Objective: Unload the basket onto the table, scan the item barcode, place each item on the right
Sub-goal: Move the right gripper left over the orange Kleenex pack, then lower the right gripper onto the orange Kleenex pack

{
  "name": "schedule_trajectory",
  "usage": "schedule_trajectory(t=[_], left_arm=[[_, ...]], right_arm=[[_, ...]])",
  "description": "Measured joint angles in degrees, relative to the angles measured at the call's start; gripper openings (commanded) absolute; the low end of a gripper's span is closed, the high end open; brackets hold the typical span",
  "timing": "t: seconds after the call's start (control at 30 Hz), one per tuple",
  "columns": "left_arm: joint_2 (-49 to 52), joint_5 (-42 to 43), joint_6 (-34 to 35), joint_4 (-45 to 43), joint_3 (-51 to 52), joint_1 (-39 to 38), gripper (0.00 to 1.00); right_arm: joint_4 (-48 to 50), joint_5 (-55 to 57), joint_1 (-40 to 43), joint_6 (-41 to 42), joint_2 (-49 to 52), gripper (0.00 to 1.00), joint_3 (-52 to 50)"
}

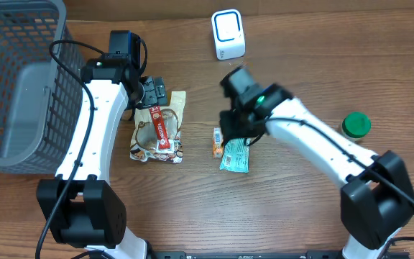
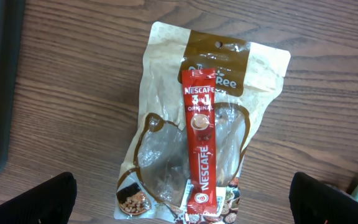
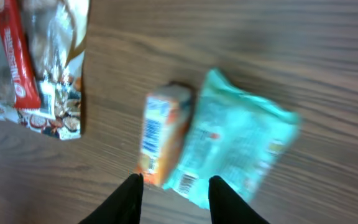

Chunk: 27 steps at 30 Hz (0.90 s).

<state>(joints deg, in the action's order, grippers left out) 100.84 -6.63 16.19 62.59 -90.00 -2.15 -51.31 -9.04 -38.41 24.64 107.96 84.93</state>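
Note:
My right gripper (image 3: 174, 199) hovers low over a small orange packet (image 3: 157, 137) and a teal packet (image 3: 235, 146) that lie side by side on the table. Its fingers stand partly apart, with the lower ends of both packets between the tips; the view is blurred. Both packets show printed barcodes, the teal one's near its lower end. From overhead the right gripper (image 1: 234, 128) covers the top of the teal packet (image 1: 236, 155). My left gripper (image 2: 182, 202) is wide open above a brown pouch (image 2: 166, 93) with a red Nescafe stick (image 2: 201, 143) on it.
A white scanner-like device (image 1: 228, 34) stands at the back centre. A grey mesh basket (image 1: 16, 79) fills the far left. A green round lid (image 1: 356, 125) sits at the right, beside the right arm.

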Motion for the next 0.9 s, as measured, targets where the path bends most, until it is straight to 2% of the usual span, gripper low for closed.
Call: schedule_trajectory(t=[0.23, 0.63, 0.9], left_arm=[[0.0, 0.0, 0.0, 0.0, 0.0, 0.0, 1.0], [0.0, 0.0, 0.0, 0.0, 0.0, 0.0, 1.0], [0.0, 0.0, 0.0, 0.0, 0.0, 0.0, 1.0]], right_arm=[[7.7, -0.2, -4.9, 0.6, 0.0, 0.44, -5.7], [9.1, 5.3, -5.1, 0.7, 0.0, 0.45, -5.8], [13.7, 6.5, -5.1, 0.8, 0.0, 0.45, -9.0]])
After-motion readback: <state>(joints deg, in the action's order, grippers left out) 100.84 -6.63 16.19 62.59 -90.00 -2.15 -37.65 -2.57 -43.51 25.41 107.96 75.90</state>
